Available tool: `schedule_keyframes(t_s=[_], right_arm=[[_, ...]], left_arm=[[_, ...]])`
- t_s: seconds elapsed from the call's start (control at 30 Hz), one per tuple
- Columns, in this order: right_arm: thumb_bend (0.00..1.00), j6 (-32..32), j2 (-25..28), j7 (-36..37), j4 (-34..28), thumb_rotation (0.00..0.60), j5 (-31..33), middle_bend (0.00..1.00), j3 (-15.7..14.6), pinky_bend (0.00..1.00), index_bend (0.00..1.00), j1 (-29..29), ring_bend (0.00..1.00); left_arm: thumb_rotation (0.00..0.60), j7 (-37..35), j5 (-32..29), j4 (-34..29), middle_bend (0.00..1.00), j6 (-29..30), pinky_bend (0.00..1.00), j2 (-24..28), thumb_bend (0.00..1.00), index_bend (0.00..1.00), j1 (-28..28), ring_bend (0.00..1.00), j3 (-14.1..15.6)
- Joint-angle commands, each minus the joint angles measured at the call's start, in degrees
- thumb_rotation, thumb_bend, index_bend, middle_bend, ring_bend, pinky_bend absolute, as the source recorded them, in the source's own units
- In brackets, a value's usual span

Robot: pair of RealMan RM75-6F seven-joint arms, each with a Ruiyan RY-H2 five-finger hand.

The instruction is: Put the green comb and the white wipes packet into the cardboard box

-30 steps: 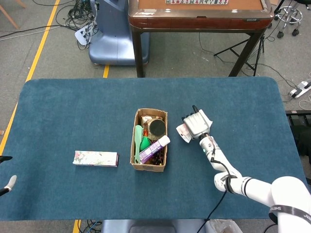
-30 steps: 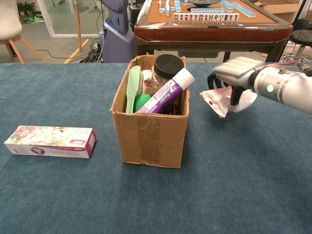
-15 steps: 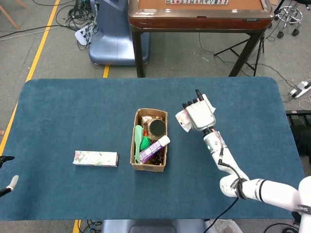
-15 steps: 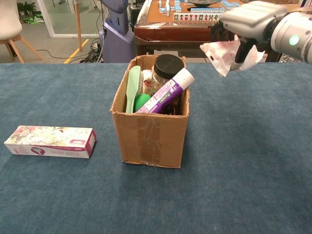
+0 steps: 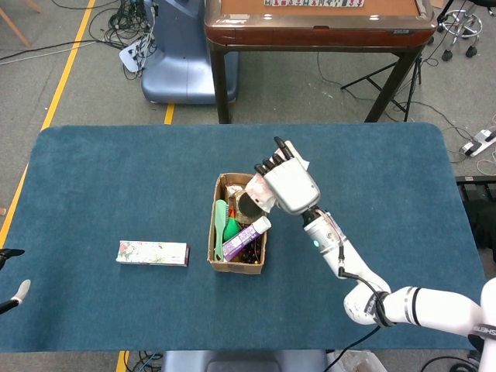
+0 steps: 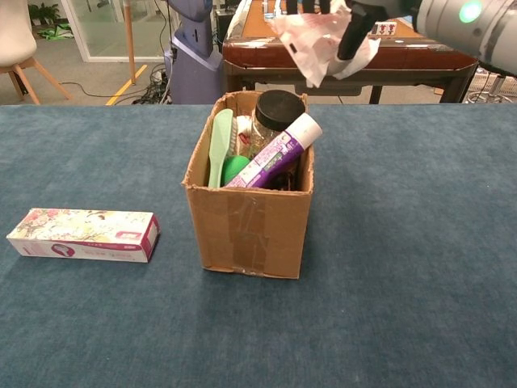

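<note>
The cardboard box [image 5: 239, 249] [image 6: 249, 224] stands in the middle of the blue table. The green comb [image 5: 220, 219] [image 6: 219, 146] is upright inside it, against the left wall. My right hand [image 5: 291, 184] [image 6: 359, 18] holds the crumpled white wipes packet [image 5: 260, 194] [image 6: 321, 42] in the air above the box's far end. The packet hangs clear of the box contents. Only two spread fingertips of my left hand [image 5: 14, 293] peek in at the left edge of the head view, with nothing in them.
The box also holds a black-lidded jar [image 6: 279, 109] and a purple-and-white tube [image 6: 275, 153]. A flat floral carton [image 5: 153, 253] [image 6: 85, 234] lies left of the box. A mahjong table [image 5: 318, 23] stands beyond the far edge.
My right hand has risen and carried the wipes packet leftward, from the table right of the box to above the box's far end. The left hand has stayed put.
</note>
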Motion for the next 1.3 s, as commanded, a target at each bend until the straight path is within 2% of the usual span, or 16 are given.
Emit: schedule_keyframes(t_s=[0.03,0.27,0.57,0.67,0.93,1.1,1.3], right_arm=[[0.3,-0.5,-3.0,2.6,1.7,0.6,-4.4,0.51,-1.1,0.13,0.39,1.6,0.39],[0.3,-2.1,-6.4,5.6,4.1,0.6,-10.7,0.51,-3.0,0.14,0.39,3.7,0.39],[0.28,-4.3,-7.8,7.1,4.3,0.6,-11.9,0.51,-3.4,0.15,0.39,4.7,0.39],[0.23,-4.9,-7.5,7.2,4.1,0.6,-11.6,0.49,-3.5,0.15,0.39,4.7,0.39],[0.01,-4.9,-6.7,7.6,4.1,0.6,-12.3,0.37,-3.7,0.15,0.37,4.4,0.31],[0.0,-4.8,-6.5,8.2,4.2,0.6,-12.8,0.31,-3.6,0.15,0.26,4.2,0.26],[0.0,-4.5,-5.9,8.3,3.9,0.6,-12.8,0.3,-3.4,0.15,0.25,3.8,0.25]], left_arm=[[0.6,-0.2,0.0,0.1,0.32,0.1,0.41,0.1,0.28,0.3,0.1,0.23,0.0],[0.6,-1.0,0.2,0.2,0.32,0.7,0.41,0.3,0.28,0.3,0.4,0.23,0.0],[0.6,-1.1,0.4,-0.1,0.32,1.3,0.41,0.5,0.28,0.3,0.5,0.23,-0.1],[0.6,-1.1,0.5,-0.1,0.32,1.5,0.41,0.5,0.28,0.3,0.6,0.23,-0.1],[0.6,-0.9,0.4,-0.1,0.32,1.4,0.41,0.4,0.28,0.3,0.6,0.23,-0.1],[0.6,-0.7,0.5,-0.1,0.32,1.4,0.41,0.3,0.28,0.3,0.6,0.23,-0.1],[0.6,-0.8,0.5,0.0,0.32,1.5,0.41,0.3,0.28,0.3,0.7,0.23,-0.1]])
